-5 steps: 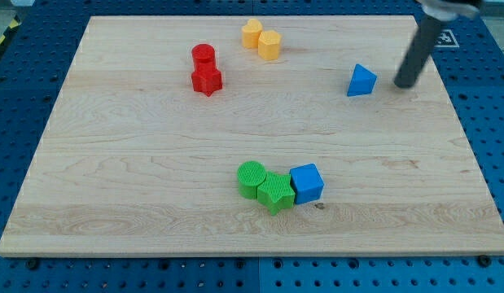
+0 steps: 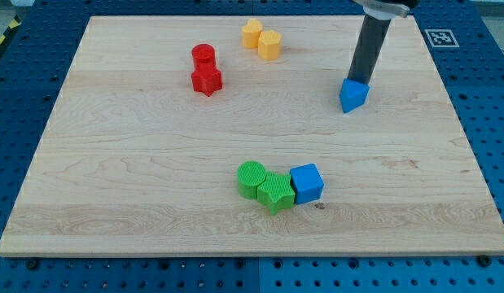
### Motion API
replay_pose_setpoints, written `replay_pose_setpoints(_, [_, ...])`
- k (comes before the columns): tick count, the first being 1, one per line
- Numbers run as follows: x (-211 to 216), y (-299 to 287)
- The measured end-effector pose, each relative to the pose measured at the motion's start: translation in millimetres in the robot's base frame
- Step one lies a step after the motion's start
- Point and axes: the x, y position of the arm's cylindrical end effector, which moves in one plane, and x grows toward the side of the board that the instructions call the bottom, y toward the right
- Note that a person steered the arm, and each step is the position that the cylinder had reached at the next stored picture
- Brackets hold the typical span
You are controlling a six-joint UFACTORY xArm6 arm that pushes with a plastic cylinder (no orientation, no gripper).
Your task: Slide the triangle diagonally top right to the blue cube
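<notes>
Only one camera view here, so here goes: there's a light wooden board [image 2: 154, 155] with visible grain filling most of the frame, sitting on a blue perforated base [image 2: 488, 122] that shows along the edges, and a small black-and-white marker tag [image 2: 440, 37] sits near the upper right corner of the board. No claw on this rig at all, just a straight dark rod coming down from the top edge right of center, so there's nothing to spread or pinch; my tip [image 2: 361, 82] is pressed right against the upper side of the blue triangle [image 2: 353, 95], which sits in the upper right part of the board. The blue cube [image 2: 307, 183] is well apart from it, down in the lower middle, touching a green star-ish block [image 2: 276, 193], which in turn touches a green cylinder [image 2: 252, 179] on its left. Upper left of center there's a red cylinder [image 2: 203, 56] just above a red star-shaped block [image 2: 207, 80], touching or close to it. Near the top center two yellow blocks [image 2: 260, 39] sit side by side, touching, the right one looking hexagonal. All the blocks look like smooth plastic.
</notes>
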Motion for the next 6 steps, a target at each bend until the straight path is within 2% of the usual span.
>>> replay_pose_setpoints(3, [44.8, 0.0])
replay_pose_setpoints(6, [47.1, 2.1])
